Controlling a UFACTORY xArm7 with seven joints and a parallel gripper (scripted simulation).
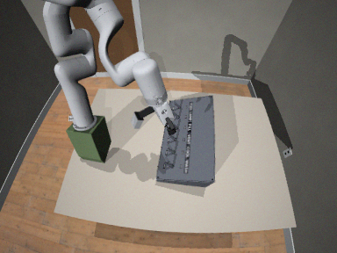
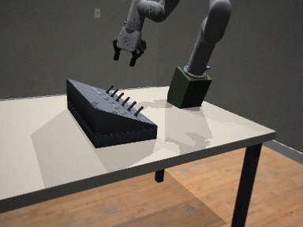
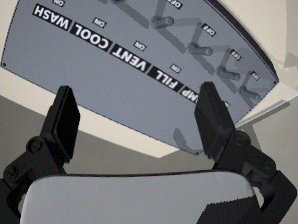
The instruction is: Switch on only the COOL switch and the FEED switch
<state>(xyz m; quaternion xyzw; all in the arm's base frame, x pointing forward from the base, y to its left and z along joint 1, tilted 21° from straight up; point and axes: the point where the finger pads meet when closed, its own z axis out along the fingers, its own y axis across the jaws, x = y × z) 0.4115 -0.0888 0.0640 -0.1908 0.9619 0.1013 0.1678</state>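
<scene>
1. where the wrist view begins at left, a slate-blue console [image 1: 199,145] [image 2: 84,96] [image 3: 47,57] shows its face, the labels upside down, white on black: "wash" [image 3: 51,16], then "cool" [image 3: 90,36].
2. rightward: "vent" [image 3: 129,58], "fill" [image 3: 165,78], then a partial one ending "mp" [image 3: 188,94], the rest behind a finger. feed label: can't be made out.
3. small "on" tags run beside the names, "off" tags along the far side of the levers. the lever in line with "cool" [image 3: 118,1] is cut by the top edge; its setting can't be told.
4. exterior view, left: console sits on the pale table [image 1: 110,202] [image 2: 39,173] [image 3: 15,102], a wedge with a sloping face and dark sides, six dark levers [image 2: 125,100] in a row.
5. mid-frame: gripper [image 1: 171,127] [image 2: 125,61] [image 3: 136,98] in the air above the console, fingers spread wide, nothing between them, clear of the levers.
6. right: green block [image 1: 89,142] [image 2: 189,88] under the arm's base, well apart from the console.
</scene>
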